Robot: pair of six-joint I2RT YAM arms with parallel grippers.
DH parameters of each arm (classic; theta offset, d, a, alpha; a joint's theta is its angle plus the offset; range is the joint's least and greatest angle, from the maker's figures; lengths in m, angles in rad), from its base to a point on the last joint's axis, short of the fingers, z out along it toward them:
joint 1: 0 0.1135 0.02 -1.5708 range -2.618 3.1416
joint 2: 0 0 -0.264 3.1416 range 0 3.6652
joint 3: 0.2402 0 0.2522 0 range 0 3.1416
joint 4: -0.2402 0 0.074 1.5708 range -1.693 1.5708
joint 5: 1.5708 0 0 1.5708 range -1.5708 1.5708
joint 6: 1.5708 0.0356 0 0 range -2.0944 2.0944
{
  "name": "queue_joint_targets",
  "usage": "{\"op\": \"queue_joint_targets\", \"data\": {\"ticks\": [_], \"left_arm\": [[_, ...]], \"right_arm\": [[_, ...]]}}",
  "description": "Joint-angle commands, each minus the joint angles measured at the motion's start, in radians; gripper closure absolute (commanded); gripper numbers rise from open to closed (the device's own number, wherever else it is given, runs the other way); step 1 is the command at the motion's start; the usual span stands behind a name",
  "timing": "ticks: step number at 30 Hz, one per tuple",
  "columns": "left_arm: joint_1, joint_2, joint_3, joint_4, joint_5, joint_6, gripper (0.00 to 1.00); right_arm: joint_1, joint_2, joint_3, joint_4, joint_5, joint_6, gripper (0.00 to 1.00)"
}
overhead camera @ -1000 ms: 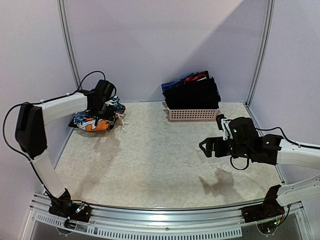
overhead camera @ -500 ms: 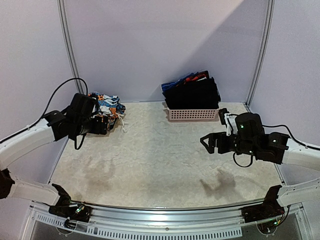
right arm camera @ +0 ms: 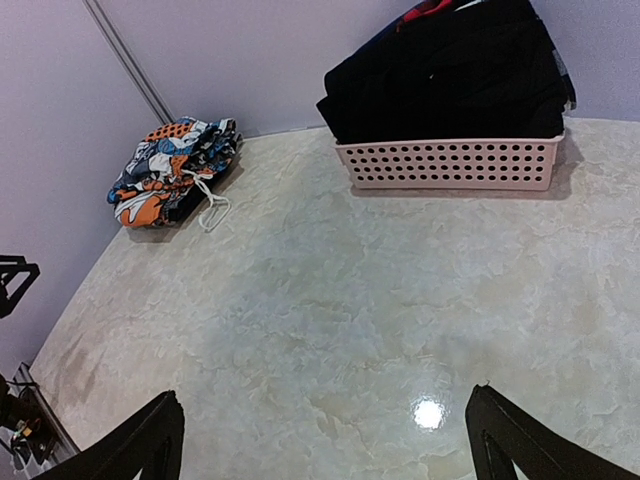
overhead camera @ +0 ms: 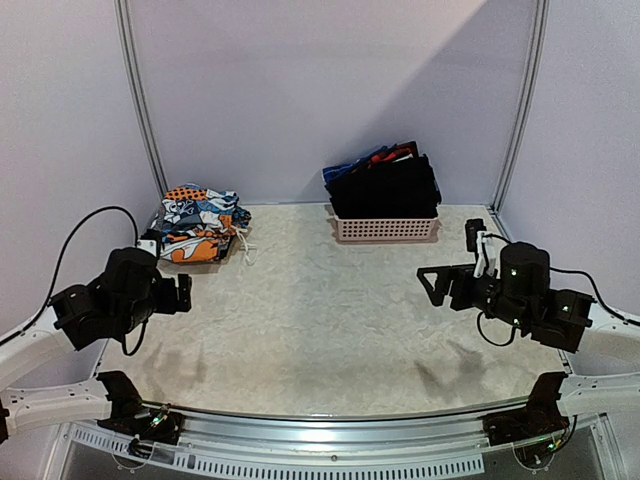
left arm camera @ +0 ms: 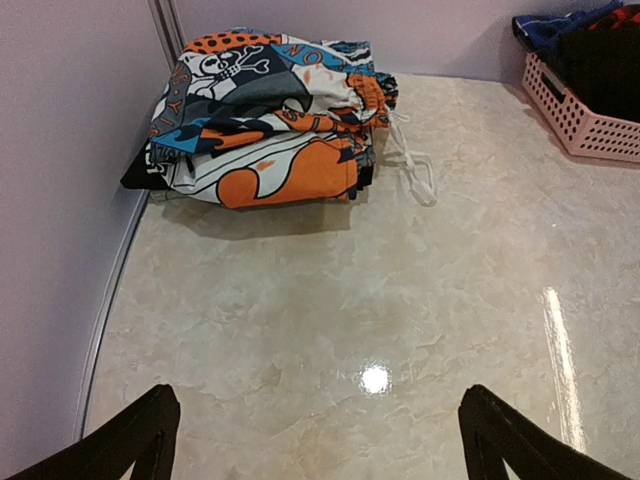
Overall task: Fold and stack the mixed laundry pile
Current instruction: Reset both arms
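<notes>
Top external view has both arms bent low over the table (overhead camera: 320, 330); the left gripper (overhead camera: 182, 292) has its jaws wide apart and holds nothing; the right gripper (overhead camera: 428, 284) is spread wide too, with nothing in it. A folded stack of printed clothes (overhead camera: 196, 224), orange, blue, white and black, lies ahead of the left gripper, well apart from it; its white string (overhead camera: 243, 250) trails out on the table; black clothes (overhead camera: 385, 186) with bits of blue and red fill the pink basket (overhead camera: 386, 230), far ahead of the right gripper.
</notes>
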Motion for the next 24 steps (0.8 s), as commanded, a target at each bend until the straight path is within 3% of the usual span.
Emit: {"op": "queue_joint_targets", "data": {"ticks": [1, 9, 24], "left_arm": [[-0.017, -0.076, -0.084, 0.008, -0.041, -0.040, 0.00], [-0.017, -0.128, -0.198, 0.071, -0.048, -0.065, 0.00], [-0.017, -0.115, -0.206, 0.078, -0.061, -0.078, 0.00]], "right_arm": [[-0.004, -0.001, -0.032, 0.103, 0.047, 0.002, 0.01], [-0.004, 0.042, -0.023, 0.115, 0.016, -0.012, 0.01], [-0.004, 0.047, -0.038, 0.119, 0.012, -0.027, 0.01]]}}
